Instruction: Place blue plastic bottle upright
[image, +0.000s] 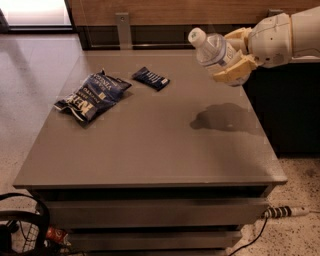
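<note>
The blue plastic bottle (212, 49) is clear with a white cap and a pale label. It is held in the air above the right part of the grey table (150, 145), tilted with its cap pointing up and to the left. My gripper (231, 56) comes in from the right and is shut on the bottle's lower body, one cream finger (229, 74) below it and one behind. The bottle's shadow lies on the table below it.
A dark blue snack bag (92, 95) lies on the table's left part. A small dark blue packet (151, 78) lies near the back middle. A dark cabinet stands right of the table. Cables and a power strip (282, 212) lie on the floor.
</note>
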